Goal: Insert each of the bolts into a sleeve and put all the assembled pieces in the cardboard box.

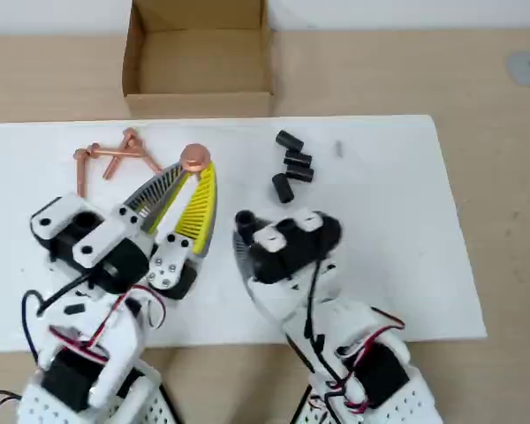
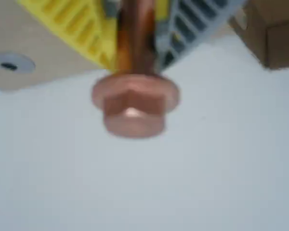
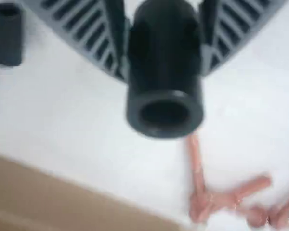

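Left gripper: the left gripper [image 1: 193,173] is closed on a copper bolt [image 1: 195,159]. Its yellow finger [image 2: 72,29] and grey finger [image 2: 197,24] pinch the shank, so the flanged hex head juts past the tips.
Why held so: I cannot tell whether the threaded end is free behind the fingers. If it is not, this grip looks better suited to carrying than to inserting.
Right gripper: the right gripper [image 3: 164,72] is clamped around a black sleeve [image 3: 164,103]. The bore mouth is open and unobstructed, probably so a bolt can enter it.
Relation of the two: in the high view the arms sit side by side over the white mat [image 1: 397,265], and the bolt and the held sleeve are apart. The mating is not yet made.
Loose bolts: the loose bolts [image 1: 115,157] lie in a heap on the mat beside the left gripper.
Loose sleeves: the loose sleeves [image 1: 292,164] are clustered on the mat just beyond the right arm.
Cardboard box: the cardboard box [image 1: 134,62] stands open on the table past the mat's far edge. No assembled piece is visible inside it.
Stage: an early one, by my judgement, with one pair in hand and the rest waiting.
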Action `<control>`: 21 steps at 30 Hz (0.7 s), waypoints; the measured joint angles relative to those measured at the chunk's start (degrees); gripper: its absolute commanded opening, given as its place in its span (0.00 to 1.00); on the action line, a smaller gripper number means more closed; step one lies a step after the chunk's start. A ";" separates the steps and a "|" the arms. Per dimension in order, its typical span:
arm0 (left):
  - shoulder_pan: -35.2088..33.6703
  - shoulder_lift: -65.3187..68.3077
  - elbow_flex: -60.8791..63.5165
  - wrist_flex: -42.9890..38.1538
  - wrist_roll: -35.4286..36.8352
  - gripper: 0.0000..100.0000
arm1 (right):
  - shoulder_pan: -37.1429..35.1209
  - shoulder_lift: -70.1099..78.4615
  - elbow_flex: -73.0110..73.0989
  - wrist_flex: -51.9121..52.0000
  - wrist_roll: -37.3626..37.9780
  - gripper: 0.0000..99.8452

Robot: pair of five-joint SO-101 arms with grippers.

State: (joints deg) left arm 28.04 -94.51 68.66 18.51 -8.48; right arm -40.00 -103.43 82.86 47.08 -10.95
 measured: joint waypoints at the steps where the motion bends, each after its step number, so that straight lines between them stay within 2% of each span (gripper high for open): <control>1: 0.00 0.00 1.14 -1.93 0.00 0.01 | -0.09 0.00 0.26 0.00 0.00 0.01; 5: 0.00 0.09 4.13 -7.21 0.00 0.01 | -0.18 0.00 1.05 0.00 0.26 0.01; 9: 0.00 0.09 4.75 -8.09 0.00 0.01 | -0.18 0.00 2.46 -0.35 1.58 0.01; 17: 8.53 0.00 6.59 -8.44 -5.10 0.01 | -0.18 0.00 6.33 -7.12 1.85 0.01; 21: 9.32 -0.53 7.74 -8.62 -5.54 0.01 | 0.00 0.00 8.53 -11.78 3.25 0.01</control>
State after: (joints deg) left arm 37.36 -95.03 76.40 9.89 -14.02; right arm -40.00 -103.43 91.38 35.30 -7.69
